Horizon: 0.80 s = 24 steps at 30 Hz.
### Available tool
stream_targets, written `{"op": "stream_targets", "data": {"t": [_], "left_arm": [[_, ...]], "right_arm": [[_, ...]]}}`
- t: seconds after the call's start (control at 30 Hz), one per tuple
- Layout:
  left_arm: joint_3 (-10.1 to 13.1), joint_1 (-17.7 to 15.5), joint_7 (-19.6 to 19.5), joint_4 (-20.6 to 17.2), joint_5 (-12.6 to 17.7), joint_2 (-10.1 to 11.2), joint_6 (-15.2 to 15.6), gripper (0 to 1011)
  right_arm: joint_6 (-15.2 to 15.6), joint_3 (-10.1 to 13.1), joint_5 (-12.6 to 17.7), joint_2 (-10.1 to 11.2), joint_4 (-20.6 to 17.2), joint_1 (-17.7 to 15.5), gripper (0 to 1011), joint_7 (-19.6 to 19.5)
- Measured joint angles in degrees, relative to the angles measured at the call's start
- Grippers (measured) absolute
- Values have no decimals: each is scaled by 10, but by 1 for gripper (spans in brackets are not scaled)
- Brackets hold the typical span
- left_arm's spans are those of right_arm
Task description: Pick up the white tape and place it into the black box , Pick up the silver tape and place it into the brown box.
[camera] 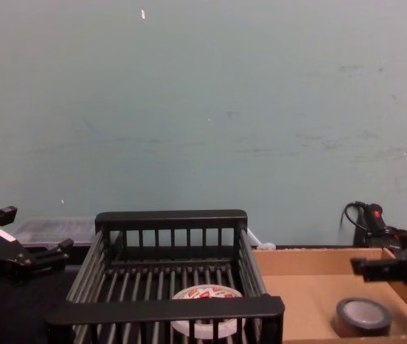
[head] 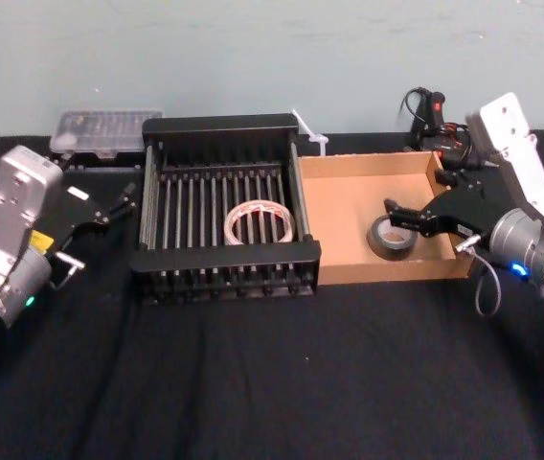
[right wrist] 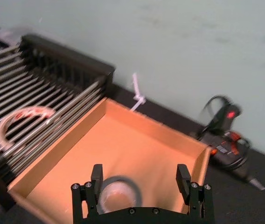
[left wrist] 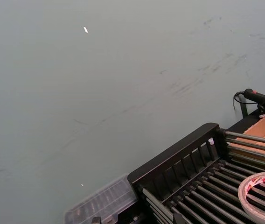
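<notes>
The white tape (head: 259, 224) with red marks lies flat on the bars of the black box (head: 224, 126); it also shows as a roll (camera: 205, 315) behind the front rim in the chest view. The silver tape (head: 393, 238) lies flat on the floor of the brown box (head: 349, 220). My right gripper (head: 402, 218) moves well above the silver tape, open. In the right wrist view both fingers (right wrist: 96, 173) stand wide apart, clear of the roll (right wrist: 118, 192) below them. My left gripper (head: 122, 204) is open, left of the black box, holding nothing.
A clear plastic case (head: 104, 129) sits behind the black box's left corner. A black tool with red parts and cables (head: 433, 120) lies behind the brown box. A white zip tie (head: 310, 134) rests between the boxes at the back. Black cloth covers the table's front.
</notes>
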Motion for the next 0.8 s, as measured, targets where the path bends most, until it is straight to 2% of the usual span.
{"op": "stream_targets", "data": {"t": [0.27, 0.5, 0.7, 0.8], "left_arm": [[0, 0, 0, 0, 0, 0, 0, 1001], [0, 0, 0, 0, 0, 0, 0, 1001], [0, 0, 0, 0, 0, 0, 0, 1001], [0, 0, 0, 0, 0, 0, 0, 1001]], "right_arm": [[-98, 34, -22, -19, 2, -41, 1002, -47], [-164, 56, -47, -31, 17, -73, 1002, -84], [-196, 64, -73, -38, 27, -91, 1002, -107], [-203, 66, -81, -41, 30, -95, 1002, -113]]}}
